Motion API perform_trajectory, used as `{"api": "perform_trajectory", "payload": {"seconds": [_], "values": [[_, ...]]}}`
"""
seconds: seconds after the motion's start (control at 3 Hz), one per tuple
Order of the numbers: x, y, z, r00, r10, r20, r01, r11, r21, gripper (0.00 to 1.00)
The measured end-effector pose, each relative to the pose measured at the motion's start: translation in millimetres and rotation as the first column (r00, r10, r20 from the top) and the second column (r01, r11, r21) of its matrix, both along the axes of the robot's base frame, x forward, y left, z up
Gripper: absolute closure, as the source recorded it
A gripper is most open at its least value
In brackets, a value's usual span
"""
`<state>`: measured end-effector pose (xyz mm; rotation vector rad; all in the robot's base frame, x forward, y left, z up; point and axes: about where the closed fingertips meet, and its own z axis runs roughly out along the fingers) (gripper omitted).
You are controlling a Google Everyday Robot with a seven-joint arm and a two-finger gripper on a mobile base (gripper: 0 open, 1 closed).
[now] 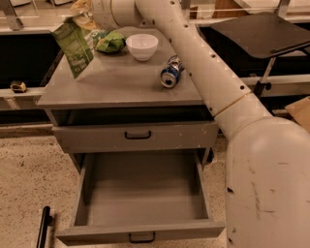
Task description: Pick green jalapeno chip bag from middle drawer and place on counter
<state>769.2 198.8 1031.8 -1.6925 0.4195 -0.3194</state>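
The claw [83,13] pinches the green jalapeno chip bag [73,46], dangling below it over the tabletop [121,85] edge. Released here — it might slide off.

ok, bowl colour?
White bowl, camera view. Pincer holds bag above counter, left side.

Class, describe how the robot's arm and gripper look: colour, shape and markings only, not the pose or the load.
The arm is off-white: thick round tubes widening to a bulky, scuffed shell near the camera. Small dark holes dot the long link; a thin yellowish seam rings its joint. No cables show. The gripper, top left above the green jalapeno chip bag, looks pale cream.
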Motion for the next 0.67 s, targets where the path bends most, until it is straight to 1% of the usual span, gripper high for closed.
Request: {"api": "perform_trajectory", "payload": {"seconds": [0.33,0.67], "values": [[0.0,0.0,0.0,1.0,0.0,0.0,0.0,1.0,0.0,0.13],[-1.7,-1.4,-0.4,0.9999,0.004,-0.01,-0.004,0.999,-0.037,0.0]]}}
